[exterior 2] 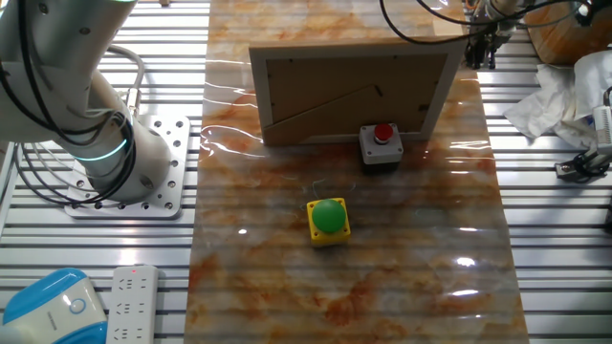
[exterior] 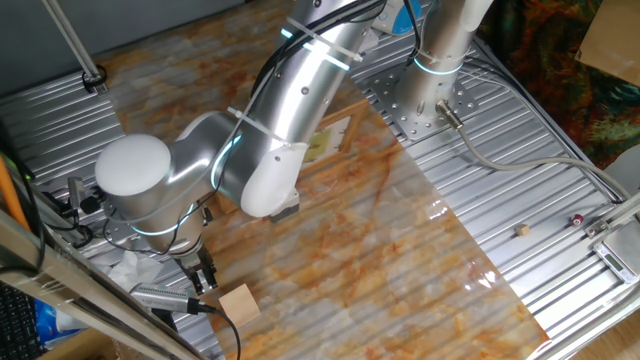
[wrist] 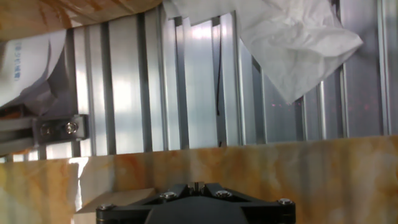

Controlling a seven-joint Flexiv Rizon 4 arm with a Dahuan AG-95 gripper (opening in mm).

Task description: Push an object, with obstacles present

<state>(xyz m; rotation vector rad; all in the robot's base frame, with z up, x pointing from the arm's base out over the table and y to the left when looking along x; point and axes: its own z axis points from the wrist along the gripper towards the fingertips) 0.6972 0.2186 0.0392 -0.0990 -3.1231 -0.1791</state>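
- One fixed view: lower left of the frame, the gripper (exterior: 204, 275) points down just beside the wooden cube (exterior: 238, 302) on the marbled tabletop (exterior: 400, 270); whether the fingers are apart I cannot tell.
- The other fixed view: the wooden-framed panel (exterior 2: 349, 91) stands at top centre, the grey box with red button (exterior 2: 381, 143) just before it, the yellow box with green button (exterior 2: 329, 220) mid-frame.
- Hand view: the cube's pale top shows at the lower left edge; white crumpled paper (wrist: 292, 43) lies upper right.

Robotics lab, slotted aluminium table (exterior: 520, 170), bolted arm base (exterior 2: 143, 172), loose cables (exterior: 500, 160), power strip (exterior 2: 132, 304)
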